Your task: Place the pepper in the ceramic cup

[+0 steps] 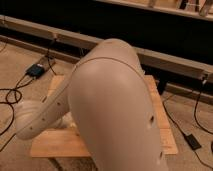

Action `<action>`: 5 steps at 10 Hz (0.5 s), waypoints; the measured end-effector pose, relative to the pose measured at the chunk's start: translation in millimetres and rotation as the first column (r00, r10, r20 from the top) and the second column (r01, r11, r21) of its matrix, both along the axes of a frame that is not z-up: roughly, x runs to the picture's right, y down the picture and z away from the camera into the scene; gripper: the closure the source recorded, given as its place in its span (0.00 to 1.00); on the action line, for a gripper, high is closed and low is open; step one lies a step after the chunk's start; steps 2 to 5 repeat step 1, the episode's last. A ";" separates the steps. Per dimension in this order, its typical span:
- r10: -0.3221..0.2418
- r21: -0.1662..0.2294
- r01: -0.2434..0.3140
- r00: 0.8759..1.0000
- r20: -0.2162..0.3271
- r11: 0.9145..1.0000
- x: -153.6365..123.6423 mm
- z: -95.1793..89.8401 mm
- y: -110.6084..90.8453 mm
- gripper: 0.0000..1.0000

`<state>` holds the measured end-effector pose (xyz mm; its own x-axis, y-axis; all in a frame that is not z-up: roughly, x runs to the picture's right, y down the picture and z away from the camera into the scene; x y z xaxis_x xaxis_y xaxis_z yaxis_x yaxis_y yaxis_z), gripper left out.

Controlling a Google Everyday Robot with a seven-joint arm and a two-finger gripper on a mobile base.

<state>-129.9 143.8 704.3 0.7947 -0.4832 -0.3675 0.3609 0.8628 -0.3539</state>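
Note:
My own large beige arm [112, 105] fills the middle of the camera view and covers most of the low wooden table [55, 142]. The arm's forearm [42, 117] reaches down to the left over the table's left part. The gripper is hidden behind the arm and does not show. The pepper and the ceramic cup are both hidden or out of view.
The wooden table stands on a concrete floor. A small black box [36, 70] with cables lies on the floor at the left. More black cables [192, 135] run on the floor at the right. A long dark wall with a metal rail [165, 60] stands behind the table.

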 end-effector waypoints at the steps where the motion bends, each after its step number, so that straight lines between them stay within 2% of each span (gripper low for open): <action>1: 0.000 0.000 0.000 1.000 0.000 1.000 0.2 0.1 0.0 0.20; 5: 0.000 0.000 0.000 1.000 0.000 1.000 0.2 0.1 0.0 0.20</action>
